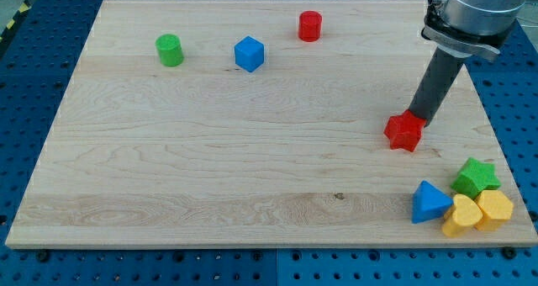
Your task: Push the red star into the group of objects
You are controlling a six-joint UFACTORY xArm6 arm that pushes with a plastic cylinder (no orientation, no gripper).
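The red star lies at the view's right, mid-height on the wooden board. My tip touches the star's upper right edge. The group sits at the view's bottom right: a blue triangular block, a green star, a yellow heart-like block and a yellow hexagonal block. The red star is above and left of this group, apart from it.
A green cylinder stands at the view's top left. A blue cube is right of it. A red cylinder is near the view's top edge. The board's right edge is close to the group.
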